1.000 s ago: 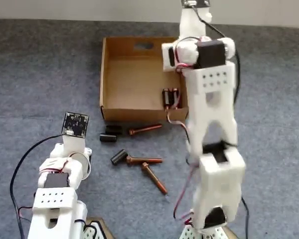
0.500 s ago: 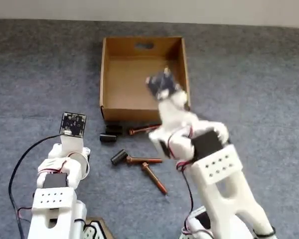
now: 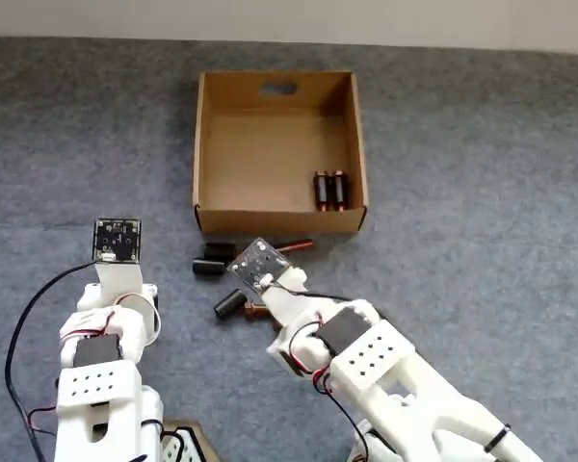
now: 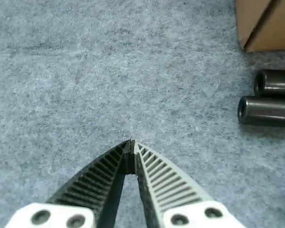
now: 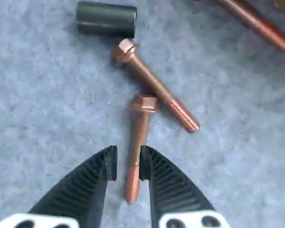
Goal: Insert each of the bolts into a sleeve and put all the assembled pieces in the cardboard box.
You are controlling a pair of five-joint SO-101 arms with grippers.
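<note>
**Two pieces boxed, three still to build**

The box (image 3: 202,144) holds two assembled pieces (image 3: 329,191), side by side in its near right corner. Three bolts and three sleeves lie loose on the counter (image 3: 482,192) in front of it, and none looks joined.

One bolt (image 5: 137,142) has its shank in the gap of the right gripper (image 5: 128,164). Those jaws stand slightly apart astride it and are not visibly pinching. A second bolt (image 5: 154,85) lies with its head just beside a sleeve (image 5: 106,18), and a third bolt (image 5: 256,23) lies farther off.

The left gripper (image 4: 131,154), jaws closed on nothing, sits low near the sleeve pair (image 4: 268,110) by the box corner.

By my count, under half is done: three insertions and three drops remain.
</note>
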